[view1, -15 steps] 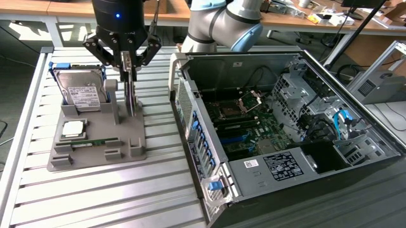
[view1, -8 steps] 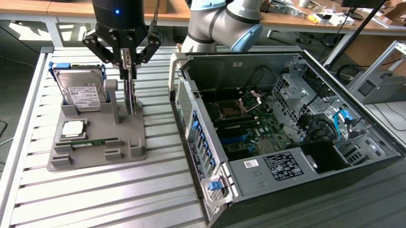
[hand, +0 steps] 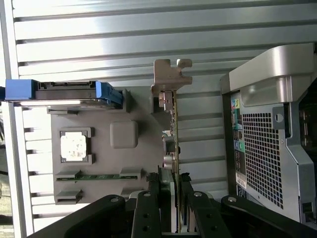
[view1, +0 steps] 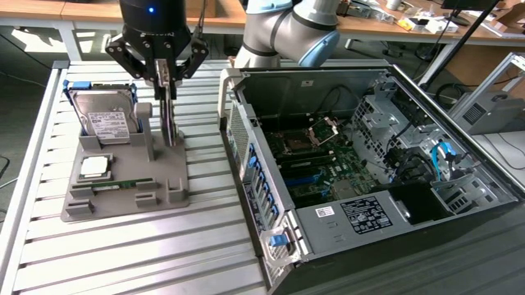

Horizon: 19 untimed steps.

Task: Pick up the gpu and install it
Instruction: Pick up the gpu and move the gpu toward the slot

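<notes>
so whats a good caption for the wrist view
jaws closed on the gpu held up above its grey holder, pc case alongside

1. My claw [hand: 173, 198] is black and matt, with small shiny screw heads.
2. The gpu [hand: 174, 134] is a dark matt card; its bracket [hand: 170, 79] is dull silvery metal.
3. The holder [view1: 115, 203] looks like grey matt plastic, a little rough.
4. The table [view1: 123, 258] is ribbed silvery metal with a soft shine.
5. The computer case [view1: 296, 92] is grey metal.
6. The hard drive [view1: 107, 104] is bright metal, with a white paper label and blue plastic rails.
</notes>
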Each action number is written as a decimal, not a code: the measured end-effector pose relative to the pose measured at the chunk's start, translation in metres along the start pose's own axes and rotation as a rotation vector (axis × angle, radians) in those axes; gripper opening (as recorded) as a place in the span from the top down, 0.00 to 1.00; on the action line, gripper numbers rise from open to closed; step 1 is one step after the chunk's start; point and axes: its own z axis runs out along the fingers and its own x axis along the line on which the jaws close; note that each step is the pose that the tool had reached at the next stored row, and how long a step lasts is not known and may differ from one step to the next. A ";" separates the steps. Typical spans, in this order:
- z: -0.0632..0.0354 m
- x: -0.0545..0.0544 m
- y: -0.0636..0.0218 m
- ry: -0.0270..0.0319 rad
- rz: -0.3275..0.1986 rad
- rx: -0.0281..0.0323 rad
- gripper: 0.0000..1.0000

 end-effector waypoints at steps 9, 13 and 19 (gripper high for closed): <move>-0.0050 0.000 0.0002 0.0000 0.000 0.0000 0.73; -0.0058 0.000 0.0002 0.0000 0.000 0.0004 0.73; -0.0078 0.000 0.0003 0.0000 0.000 0.0011 0.73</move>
